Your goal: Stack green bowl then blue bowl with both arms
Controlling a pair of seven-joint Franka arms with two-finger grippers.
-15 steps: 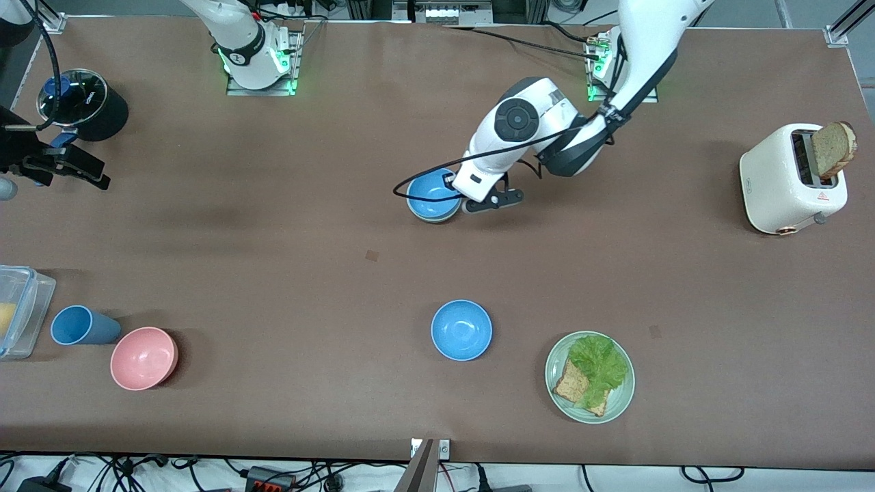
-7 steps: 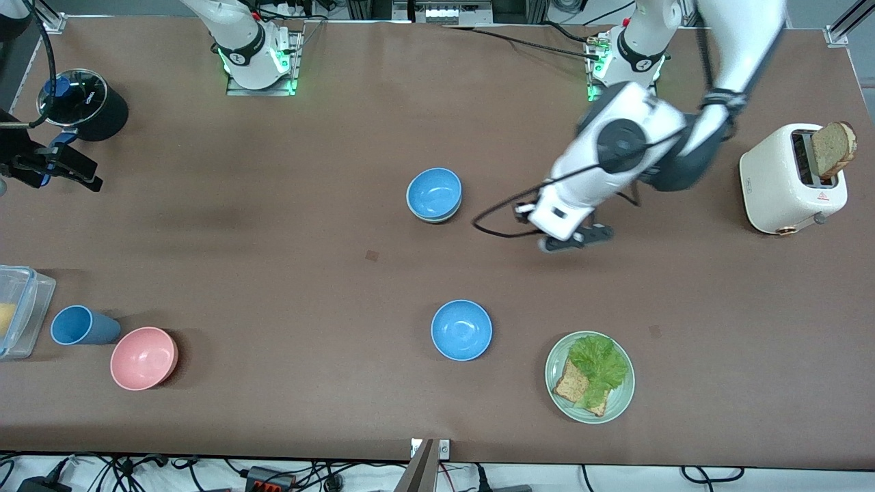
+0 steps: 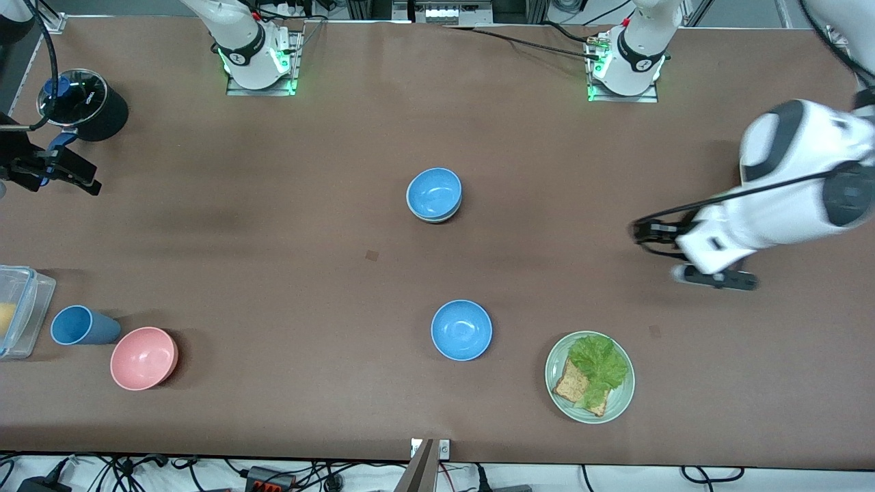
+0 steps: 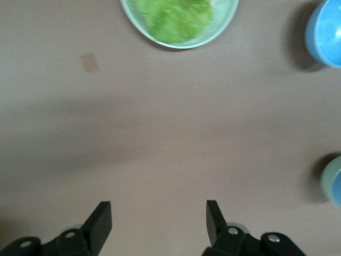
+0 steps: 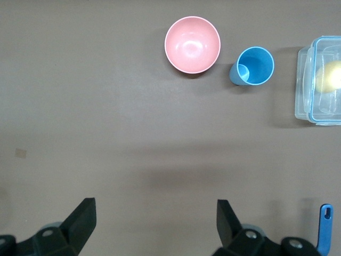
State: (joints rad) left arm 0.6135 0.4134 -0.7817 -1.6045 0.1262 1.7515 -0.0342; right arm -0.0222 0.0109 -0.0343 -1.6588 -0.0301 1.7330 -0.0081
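The blue bowl (image 3: 434, 191) sits nested in the green bowl (image 3: 432, 219) at mid-table; only the green rim shows under it. The stack also shows at the edge of the left wrist view, with the green rim (image 4: 326, 178) round the blue inside (image 4: 337, 184). My left gripper (image 3: 711, 277) is open and empty over bare table toward the left arm's end, well away from the stack; its fingers (image 4: 101, 218) stand wide apart. My right gripper (image 3: 68, 174) is open and empty over the right arm's end of the table, and in the right wrist view (image 5: 154, 213) bare table lies under it.
A second, brighter blue bowl (image 3: 461, 330) and a green plate (image 3: 618, 403) with lettuce and bread lie nearer the front camera. A pink bowl (image 3: 143, 358), blue cup (image 3: 78, 325) and clear container (image 3: 24, 311) sit toward the right arm's end. A black pot (image 3: 85, 106) stands near the right gripper.
My left gripper has let go of the blue bowl on the green bowl and swung away toward the left arm's end of the table, now covering the toaster. The right gripper barely moved.
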